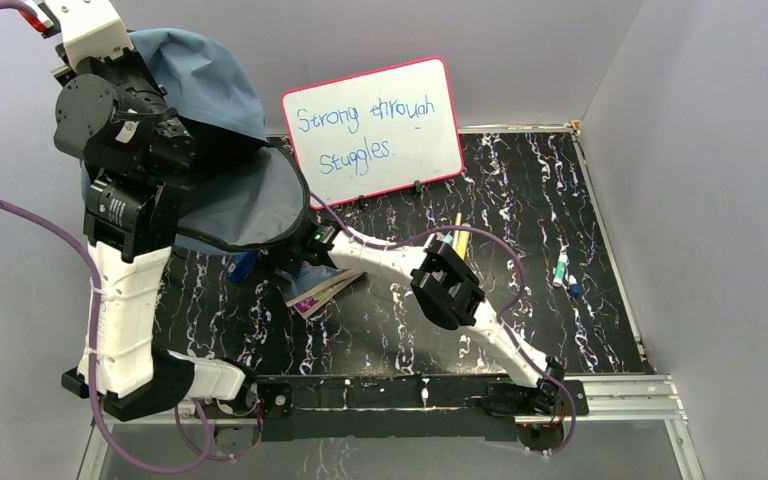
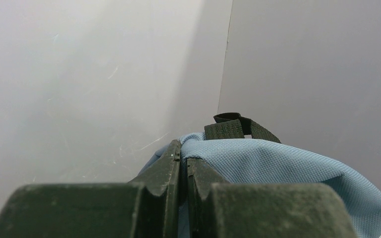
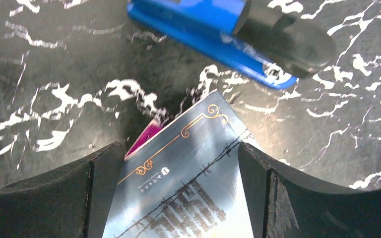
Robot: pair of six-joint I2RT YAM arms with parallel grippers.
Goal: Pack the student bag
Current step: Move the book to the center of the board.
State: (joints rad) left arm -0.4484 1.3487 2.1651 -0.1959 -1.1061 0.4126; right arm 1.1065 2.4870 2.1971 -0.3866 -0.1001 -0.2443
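Packing looks barely begun: the left pincer point(image 2: 183, 157) clamps the bag point(image 2: 283, 166), holding it up at the tabletop's point(image 1: 520, 330) rear left; the right pincer point(image 3: 178, 148), spread wide, straddles an unpacked book point(image 3: 183, 203) near a stapler point(image 3: 203, 25) and pens point(image 1: 457, 234)

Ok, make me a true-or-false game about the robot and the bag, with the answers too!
1. The left end effector pinches the fabric of the student bag. True.
2. The right end effector is shut. False: it is open, its jaws either side of the book.
3. The whiteboard has a green frame. False: it is pink.
4. A blue object lies on the table near the book. True.
5. The book is inside the bag. False: it lies on the table.
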